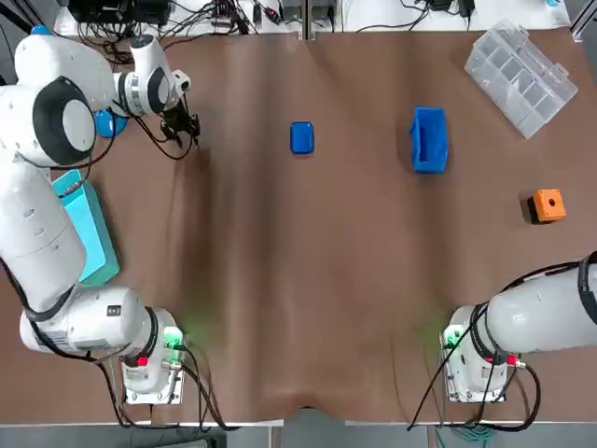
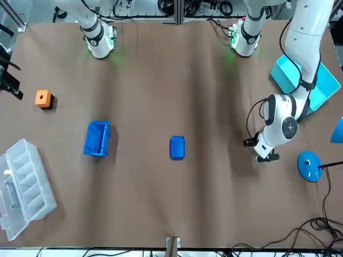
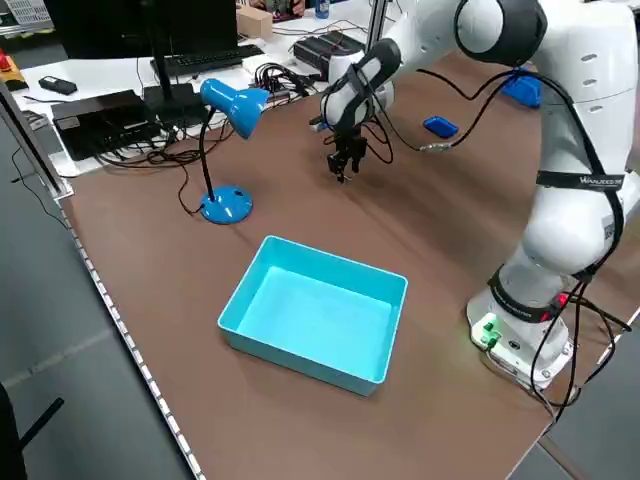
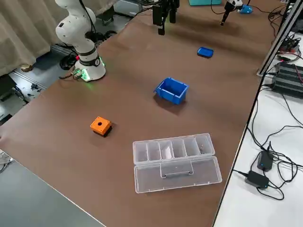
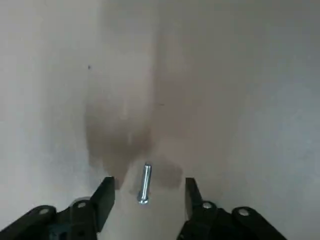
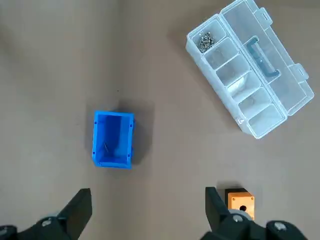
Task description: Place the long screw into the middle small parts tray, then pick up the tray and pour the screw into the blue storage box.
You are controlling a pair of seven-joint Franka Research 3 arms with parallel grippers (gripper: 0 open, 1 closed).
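Only your left wrist view shows the long screw (image 5: 144,183): a slim, silvery shaft with its head at the end nearer the wrist. It lies flat on the brown tabletop (image 1: 308,280) between the parted fingers of the left hand (image 5: 148,190) and touches neither. From overhead you see that hand low over the far left part of the tabletop, near the blue lamp (image 1: 107,123), but the screw is too small to make out there. The small blue tray (image 1: 301,137) sits well apart toward the middle, with the blue storage box (image 1: 429,140) farther right. Your right wrist view looks down on that box, a clear organizer (image 6: 250,70) and an orange block (image 6: 241,201). The right hand (image 6: 147,196) frames them, its fingers wide apart.
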